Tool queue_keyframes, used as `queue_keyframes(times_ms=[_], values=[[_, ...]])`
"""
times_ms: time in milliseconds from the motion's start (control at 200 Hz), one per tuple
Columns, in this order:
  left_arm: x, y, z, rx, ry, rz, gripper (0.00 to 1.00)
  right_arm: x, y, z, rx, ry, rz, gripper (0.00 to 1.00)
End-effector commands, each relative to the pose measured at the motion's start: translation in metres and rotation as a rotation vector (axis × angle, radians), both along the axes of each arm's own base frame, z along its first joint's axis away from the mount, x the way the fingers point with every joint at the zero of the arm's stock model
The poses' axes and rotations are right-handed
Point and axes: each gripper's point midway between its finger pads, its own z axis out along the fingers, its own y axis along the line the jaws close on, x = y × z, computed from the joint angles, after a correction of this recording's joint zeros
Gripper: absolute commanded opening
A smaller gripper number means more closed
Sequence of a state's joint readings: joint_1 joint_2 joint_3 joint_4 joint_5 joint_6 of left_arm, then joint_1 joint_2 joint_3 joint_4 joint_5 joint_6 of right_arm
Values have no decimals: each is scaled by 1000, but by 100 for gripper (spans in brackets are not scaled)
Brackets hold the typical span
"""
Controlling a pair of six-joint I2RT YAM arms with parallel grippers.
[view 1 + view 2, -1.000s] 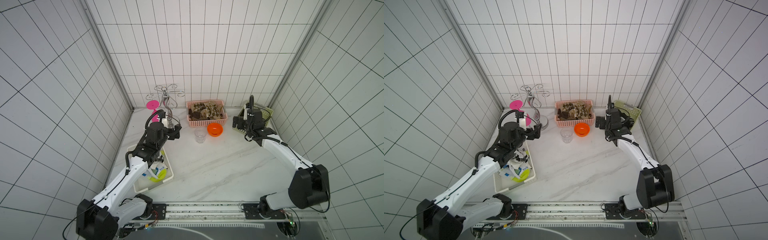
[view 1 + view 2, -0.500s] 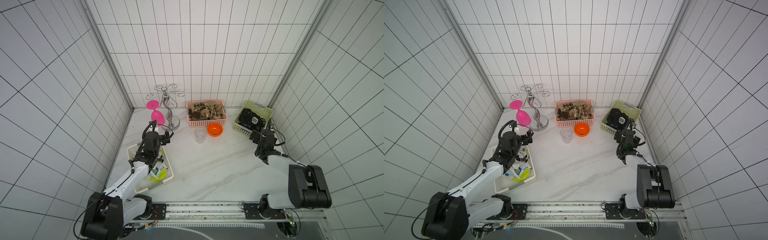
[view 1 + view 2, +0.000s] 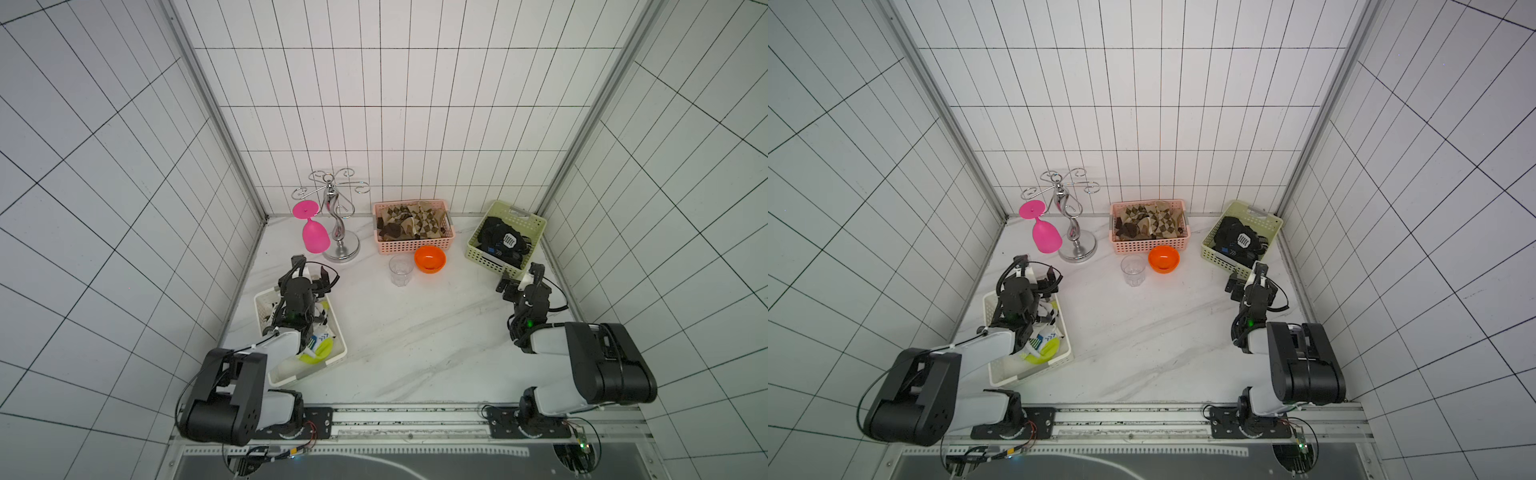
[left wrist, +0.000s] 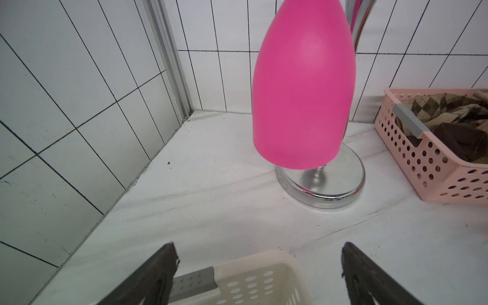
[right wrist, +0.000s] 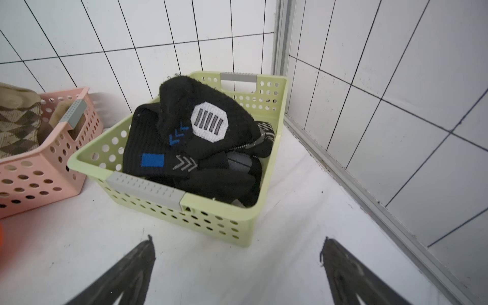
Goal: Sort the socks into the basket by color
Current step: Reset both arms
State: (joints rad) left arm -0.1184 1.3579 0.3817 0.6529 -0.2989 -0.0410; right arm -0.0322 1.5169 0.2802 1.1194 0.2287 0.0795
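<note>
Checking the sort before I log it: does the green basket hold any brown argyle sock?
No, the green basket holds only black socks with blue, white or grey marks.

A robotics lab cell: tiled walls (image 3: 395, 124) around a marble tabletop (image 3: 415, 332), left arm (image 3: 286, 341) and right arm (image 3: 552, 341) on a rail (image 3: 415, 417).

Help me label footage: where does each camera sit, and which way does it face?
Both top views: high above the base, looking down toward the back wall; left gripper, right gripper, both arms.
Left wrist: over the white basket, facing the pink glass; own fingers.
Right wrist: low, facing the green basket of black socks; own fingers.
Shared: both wrist views show the pink basket.
</note>
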Motion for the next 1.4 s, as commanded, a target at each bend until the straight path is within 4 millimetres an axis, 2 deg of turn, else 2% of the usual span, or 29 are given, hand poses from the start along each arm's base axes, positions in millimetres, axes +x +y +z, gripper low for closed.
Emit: queue_keyframes(times_ms=[0,170,275,435,1394], values=[[5,1,11,18,-109,-4,97,-4,5,14,-33,-84,35,100],[2,-5,-3,30,-144,-46,97,-4,6,14,-35,-82,35,100],[2,-5,1,42,-196,-46,98,-4,6,14,-36,-86,35,100],[17,0,-12,32,-77,-3,98,-4,5,14,-37,-85,33,99],[18,-2,-11,37,-69,-6,97,-4,6,14,-38,-85,34,99]])
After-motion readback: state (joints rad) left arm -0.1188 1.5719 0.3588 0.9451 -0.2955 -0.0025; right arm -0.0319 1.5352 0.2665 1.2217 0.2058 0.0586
